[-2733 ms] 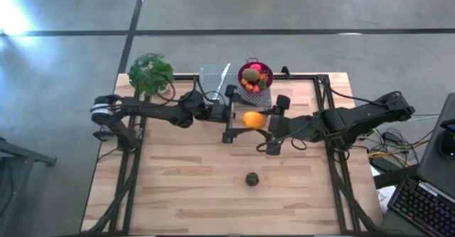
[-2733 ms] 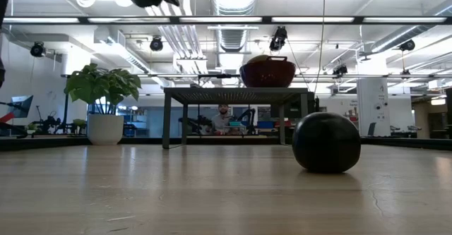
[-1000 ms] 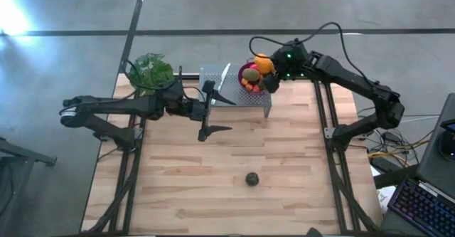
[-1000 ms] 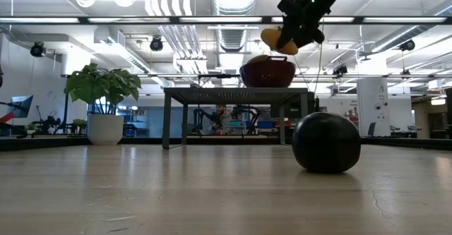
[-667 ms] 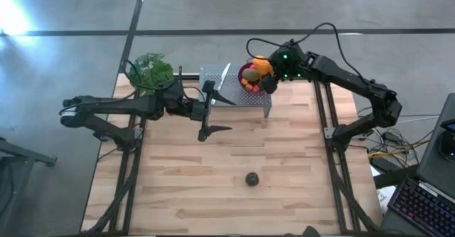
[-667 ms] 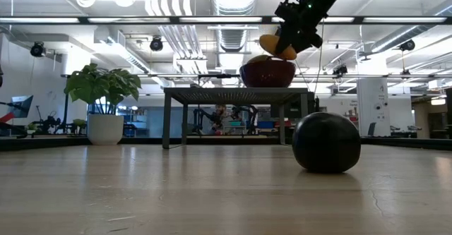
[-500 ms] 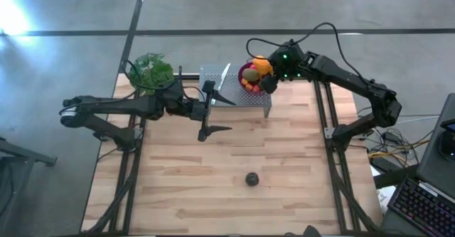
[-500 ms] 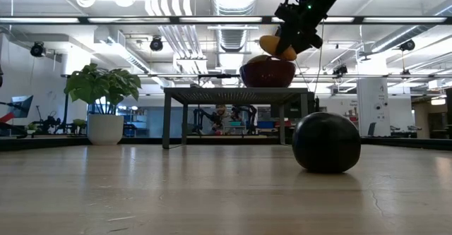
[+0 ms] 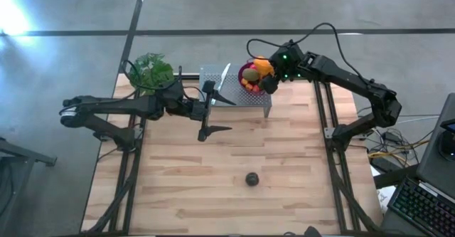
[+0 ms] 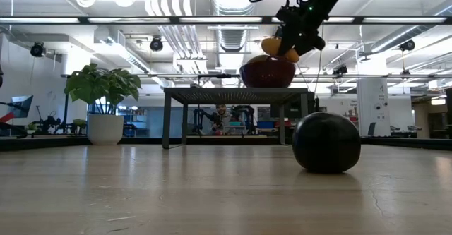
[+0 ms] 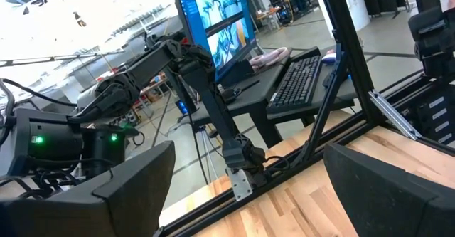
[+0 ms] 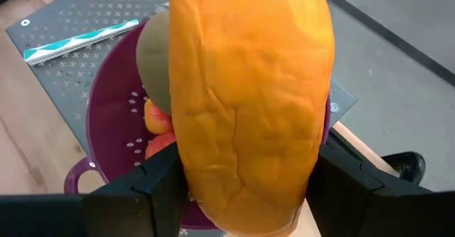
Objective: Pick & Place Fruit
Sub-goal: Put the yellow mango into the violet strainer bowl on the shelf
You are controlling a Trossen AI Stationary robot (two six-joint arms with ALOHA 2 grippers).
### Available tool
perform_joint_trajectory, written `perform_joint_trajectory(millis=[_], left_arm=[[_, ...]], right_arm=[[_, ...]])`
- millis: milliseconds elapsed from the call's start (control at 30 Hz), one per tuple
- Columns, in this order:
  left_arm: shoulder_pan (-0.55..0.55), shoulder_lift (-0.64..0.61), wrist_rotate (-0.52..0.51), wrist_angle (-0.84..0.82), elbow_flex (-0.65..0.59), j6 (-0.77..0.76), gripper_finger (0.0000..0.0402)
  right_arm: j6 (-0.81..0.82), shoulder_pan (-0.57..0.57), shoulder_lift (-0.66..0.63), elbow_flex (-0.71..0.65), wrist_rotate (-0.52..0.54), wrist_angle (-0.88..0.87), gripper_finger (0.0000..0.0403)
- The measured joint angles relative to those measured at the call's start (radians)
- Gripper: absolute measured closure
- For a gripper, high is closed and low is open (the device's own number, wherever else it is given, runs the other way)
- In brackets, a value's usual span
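No legible text (orange fruit [image 12: 249, 109]) — none.

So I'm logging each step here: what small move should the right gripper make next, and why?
Probably open the fingers and let go. The right gripper holds the elongated orange fruit directly above the purple colander, which sits on the raised metal stand and already holds other fruit. Lowering slightly first may soften the drop. The left gripper waits open over the table.
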Motion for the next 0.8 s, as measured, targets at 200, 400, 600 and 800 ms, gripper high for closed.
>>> perform_joint_trajectory(millis=[200,400,600,800], left_arm=[[0.000,0.000,0.000,0.000,0.000,0.000,0.0037],[0.000,0.000,0.000,-0.001,0.000,0.000,0.0037],[0.000,0.000,0.000,-0.001,0.000,0.000,0.0037],[0.000,0.000,0.000,-0.001,0.000,-0.002,0.0037]], right_arm=[[0.016,0.000,0.000,-0.011,0.000,0.001,0.0182],[0.029,0.000,0.000,-0.014,0.000,0.003,0.0173],[0.027,0.000,0.000,-0.014,0.000,0.004,0.0157],[0.023,0.000,0.000,-0.014,0.000,0.006,0.0143]])
